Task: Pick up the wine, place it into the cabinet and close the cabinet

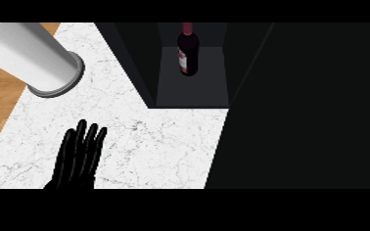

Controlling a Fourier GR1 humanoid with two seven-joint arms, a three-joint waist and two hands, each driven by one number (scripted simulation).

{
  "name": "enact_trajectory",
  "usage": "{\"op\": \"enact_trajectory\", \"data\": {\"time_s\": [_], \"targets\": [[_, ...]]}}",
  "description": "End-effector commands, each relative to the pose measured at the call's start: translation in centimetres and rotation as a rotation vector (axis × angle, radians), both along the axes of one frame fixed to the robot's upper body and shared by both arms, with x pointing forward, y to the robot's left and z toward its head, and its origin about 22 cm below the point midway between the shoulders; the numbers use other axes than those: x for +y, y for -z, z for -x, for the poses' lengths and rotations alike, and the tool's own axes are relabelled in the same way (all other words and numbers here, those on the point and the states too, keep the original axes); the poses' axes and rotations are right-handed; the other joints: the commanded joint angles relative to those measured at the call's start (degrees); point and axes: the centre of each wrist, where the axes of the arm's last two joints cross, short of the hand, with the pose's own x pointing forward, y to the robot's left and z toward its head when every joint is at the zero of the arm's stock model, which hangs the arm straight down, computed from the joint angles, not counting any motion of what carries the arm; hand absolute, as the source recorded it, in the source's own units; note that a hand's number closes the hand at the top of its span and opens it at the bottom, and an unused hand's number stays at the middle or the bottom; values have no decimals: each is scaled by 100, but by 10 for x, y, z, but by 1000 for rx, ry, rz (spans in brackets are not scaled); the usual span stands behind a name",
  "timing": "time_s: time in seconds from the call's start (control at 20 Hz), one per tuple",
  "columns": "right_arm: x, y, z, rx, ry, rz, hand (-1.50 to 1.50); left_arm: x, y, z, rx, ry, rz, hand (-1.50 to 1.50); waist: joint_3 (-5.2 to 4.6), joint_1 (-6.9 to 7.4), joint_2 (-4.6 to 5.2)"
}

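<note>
While the white marbled counter (159, 142) is filling the middle and left of the head view, a strip of warm wooden surface (14, 85) is showing along its left edge. A pale cylinder (39, 61) with a grey rim is slanting in from the upper left corner, its end hanging over the marble; what it is cannot be told. A dark cabinet (141, 58) is standing open at the top centre, its grey inner floor meeting the counter's far side. To the right, a broad black panel (289, 117) is covering everything from the cabinet's right wall down to the lower edge; whether it is the door cannot be told.

The wine (188, 54) is standing upright inside the cabinet, towards the back of the compartment, apart from both side walls. It is showing a dark body, a dark red neck and a pale label, whose writing is too small to read.

The left hand (78, 156) is resting at the lower left above the marble, fingers straight and lying close side by side, pointing up the view, holding nothing and well apart from the wine.
</note>
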Motion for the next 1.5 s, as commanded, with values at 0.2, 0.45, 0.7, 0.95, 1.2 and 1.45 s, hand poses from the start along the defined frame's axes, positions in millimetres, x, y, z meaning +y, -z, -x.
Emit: {"op": "enact_trajectory", "data": {"time_s": [0.2, 0.45, 0.7, 0.95, 1.2, 1.45], "targets": [[5, -8, 42, 116, -170, -104, 150, 40, -15, -10, -32, -68, 0, -150, -1, -27, -6], [28, -3, 37, 25, -310, -2, 150, 81, -7, -5, -40, -100, 25, -150, -8, 31, -14], [48, -5, 49, 33, -367, -39, 150, 99, -29, 4, -27, -96, 0, -150, 0, 25, -22], [69, -11, 68, 33, -397, -59, 150, 116, -34, 1, -12, -107, -17, -150, -9, -19, -55], [86, -2, 54, 44, -386, -66, 150, 139, -25, -6, -21, -84, -18, -150, -15, 16, -24], [99, -6, 58, 7, -339, -78, 150, 136, -47, -8, 4, -56, -24, -150, -17, 20, -42]]}}
